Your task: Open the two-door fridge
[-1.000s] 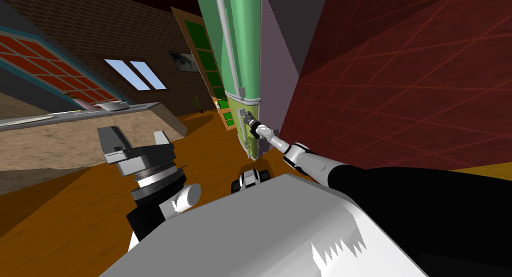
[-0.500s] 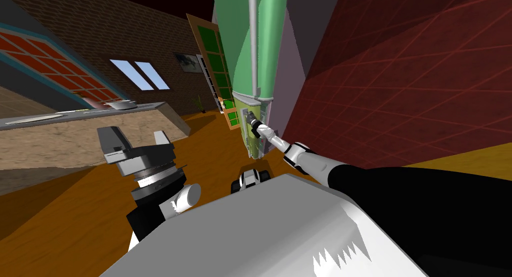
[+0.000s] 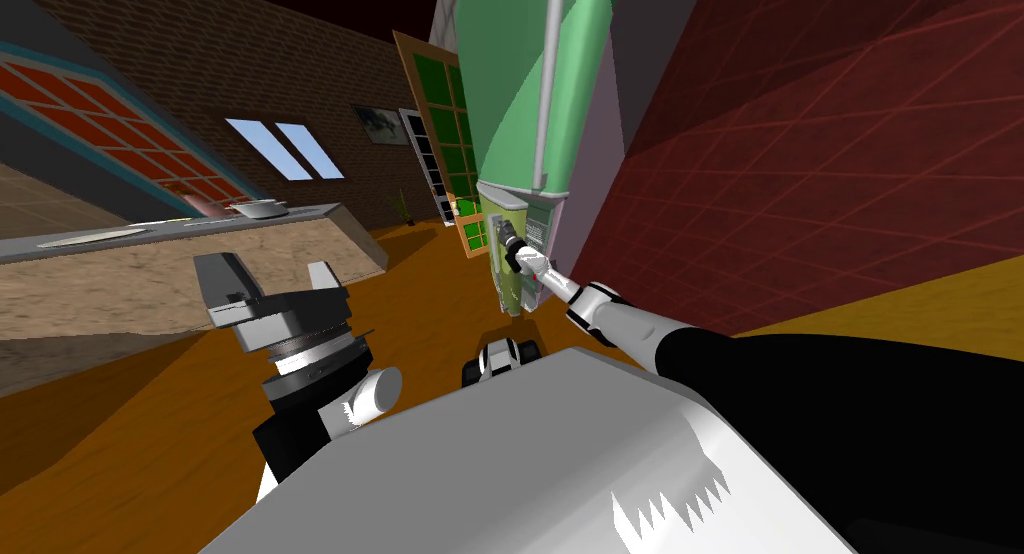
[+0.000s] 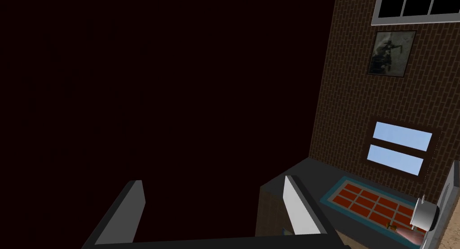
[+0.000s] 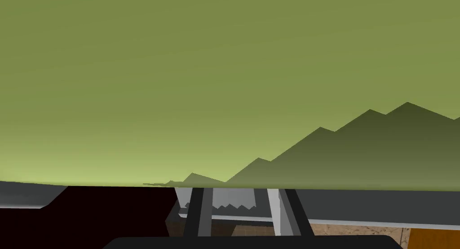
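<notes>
Straight ahead at twelve o'clock stands the green fridge (image 3: 580, 98), with its olive lower door (image 3: 507, 290) under the paler upper door (image 3: 500, 128). My right gripper (image 3: 507, 240) is at the top of that lower door. In the wrist view its two fingers stand close together, with a small grey handle (image 5: 233, 201) pressed between them, so I read it as clamped on the handle. I cannot tell how far this door has swung.

My main worry is slip. The right arm is stretched almost straight. If I pull straight back toward my chest instead of along the door's arc, I judge those thin fingers could twist and slide off the handle. The wrist camera sits so near the olive panel that I would get little warning.

Less of a risk is the dark red wall (image 3: 800, 178) at two o'clock, just beside the fridge. A wide swing would take the door left, away from that wall.

The long grey bar (image 3: 545, 98) on the upper door is untouched, so I judge the job is not finished.

My left gripper (image 3: 265, 268) hangs at ten o'clock, fingers spread and empty, well apart from the fridge and near the counter (image 3: 200, 268).
</notes>
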Robot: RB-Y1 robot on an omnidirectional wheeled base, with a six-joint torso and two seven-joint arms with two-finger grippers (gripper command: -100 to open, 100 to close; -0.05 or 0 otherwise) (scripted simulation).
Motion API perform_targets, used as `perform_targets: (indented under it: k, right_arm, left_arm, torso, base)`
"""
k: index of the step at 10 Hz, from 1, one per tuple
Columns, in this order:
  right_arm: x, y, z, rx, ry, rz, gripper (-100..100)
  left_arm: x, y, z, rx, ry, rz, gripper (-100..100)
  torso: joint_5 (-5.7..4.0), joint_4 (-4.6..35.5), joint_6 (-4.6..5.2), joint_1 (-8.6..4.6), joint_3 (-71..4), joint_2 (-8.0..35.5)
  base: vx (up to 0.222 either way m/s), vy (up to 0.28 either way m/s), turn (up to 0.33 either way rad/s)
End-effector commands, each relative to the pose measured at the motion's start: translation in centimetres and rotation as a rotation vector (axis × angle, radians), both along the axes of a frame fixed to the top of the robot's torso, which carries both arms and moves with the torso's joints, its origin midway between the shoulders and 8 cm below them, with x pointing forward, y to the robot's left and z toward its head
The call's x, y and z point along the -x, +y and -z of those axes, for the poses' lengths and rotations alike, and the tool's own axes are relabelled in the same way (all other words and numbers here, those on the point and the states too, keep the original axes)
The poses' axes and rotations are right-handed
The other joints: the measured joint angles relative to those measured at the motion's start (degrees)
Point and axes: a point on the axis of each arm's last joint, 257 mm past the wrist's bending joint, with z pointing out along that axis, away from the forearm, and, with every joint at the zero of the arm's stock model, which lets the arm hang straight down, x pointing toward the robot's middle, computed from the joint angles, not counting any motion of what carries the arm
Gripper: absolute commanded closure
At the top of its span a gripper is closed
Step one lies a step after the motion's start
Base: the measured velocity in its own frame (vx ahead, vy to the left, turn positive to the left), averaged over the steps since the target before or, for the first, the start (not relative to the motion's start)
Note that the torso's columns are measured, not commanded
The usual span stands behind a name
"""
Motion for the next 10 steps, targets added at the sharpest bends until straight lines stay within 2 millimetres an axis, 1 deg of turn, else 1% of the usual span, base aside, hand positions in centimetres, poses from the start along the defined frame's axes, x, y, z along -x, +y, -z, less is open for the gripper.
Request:
perform_targets:
  k: [1, 2, 3, 4, 5, 6, 7, 8, 9, 10]
  right_arm:
    - [-0.7, -1.8, -1.6, -0.006, -0.022, 0.048, 100]
    - [-1.1, -3.1, -1.6, -0.005, -0.021, 0.082, 100]
    - [-1.1, -3.1, -1.6, -0.005, -0.021, 0.082, 100]
    - [-1.1, -3.1, -1.6, -0.005, -0.021, 0.082, 100]
    - [-1.5, -4.3, -1.6, -0.005, -0.02, 0.117, 100]
    - [-1.5, -4.3, -1.6, -0.005, -0.02, 0.117, 100]
    - [-1.5, -4.2, -0.9, -0.005, -0.011, 0.112, 100]
    - [-1.7, -5.6, -1.0, -0.003, -0.013, 0.153, 100]
    - [-2.0, -6.8, -1.1, -0.003, -0.016, 0.191, 100]
    - [-2.0, -6.8, -1.1, -0.003, -0.016, 0.191, 100]
  left_arm:
    - [0.0, 0.0, 0.0, 0.0, 0.0, 0.0, 0]
    - [0.0, 0.0, 0.0, 0.0, 0.0, 0.0, 0]
    - [0.0, 0.0, 0.0, 0.0, 0.0, 0.0, 0]
    - [0.0, 0.0, 0.0, 0.0, 0.0, 0.0, 0]
    - [0.0, 0.0, 0.0, 0.0, 0.0, 0.0, 0]
    - [0.0, 0.0, 0.0, 0.0, 0.0, 0.0, 0]
    - [0.0, 0.0, 0.0, 0.0, 0.0, 0.0, 0]
    - [0.0, 0.0, 0.0, -0.001, 0.0, 0.0, 0]
    - [0.0, 0.0, 0.0, 0.0, 0.0, 0.0, 0]
    - [0.0, 0.0, 0.0, 0.0, 0.0, 0.0, 0]
  torso:
    - [-0.02, 0.01, 0.04, -0.07, 0.02, 0.04]
    - [-0.05, 0.04, 0.07, -0.24, 0.06, 0.11]
    - [-0.06, -0.05, 0.11, -0.17, 0.11, 0.19]
    - [-0.1, -0.07, 0.15, -0.3, 0.26, 0.39]
    - [-0.2, -0.04, 0.19, -0.61, 0.38, 0.57]
    - [-0.13, -0.09, 0.2, -0.24, 0.38, 0.59]
    - [-0.06, -0.07, 0.18, -0.1, 0.5, 0.77]
    - [-0.15, -0.06, 0.2, -0.4, 0.6, 0.89]
    - [-0.08, -0.06, 0.18, -0.07, 0.45, 0.64]
    - [0.14, -0.05, 0.08, 0.54, 0.21, 0.3]
  base:
    - [-0.011, 0.277, -0.011]
    - [-0.045, 0.296, -0.019]
    - [-0.025, 0.252, -0.015]
    - [0.007, 0.124, 0.004]
    - [-0.018, 0.198, -0.015]
    - [-0.037, 0.204, -0.031]
    - [-0.017, 0.075, -0.019]
    - [0.056, 0.161, -0.019]
    - [0.09, 0.367, -0.039]
    - [0.043, 0.323, -0.025]
